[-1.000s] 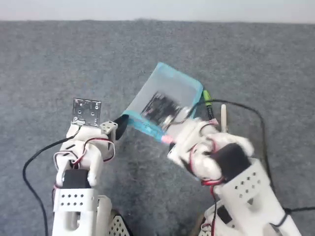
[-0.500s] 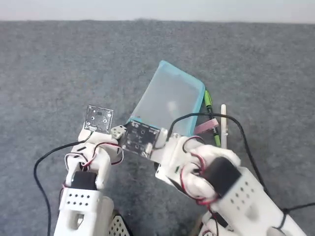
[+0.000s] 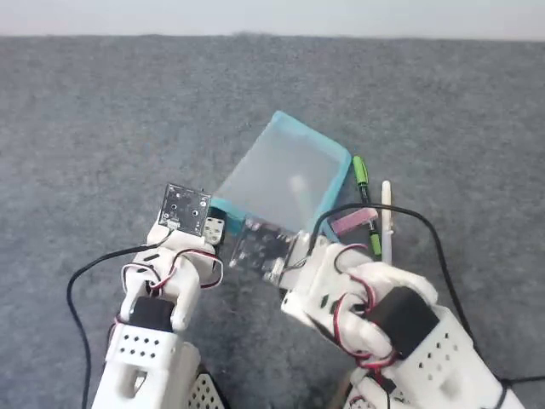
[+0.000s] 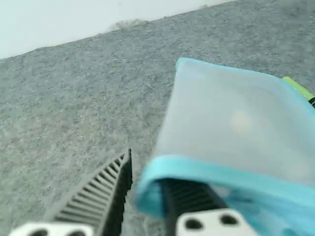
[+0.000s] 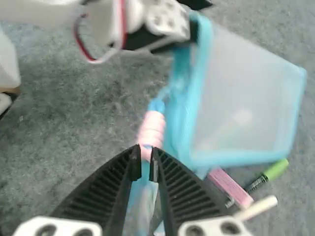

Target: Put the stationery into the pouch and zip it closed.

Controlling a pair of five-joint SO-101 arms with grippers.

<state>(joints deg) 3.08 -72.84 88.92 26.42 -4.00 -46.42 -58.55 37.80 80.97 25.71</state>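
I can make out no lettering, number or sign on anything here. The pouch (image 3: 285,175) and the pens (image 3: 364,192) beside it on the worktop show no print I can read.

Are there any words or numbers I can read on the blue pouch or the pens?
No text can be read anywhere.
pouch: plain frosted front with a blue edge, no print to see.
pink zip pull: no print to see.
green pen, white pen and pink block: any marks are too small to tell.
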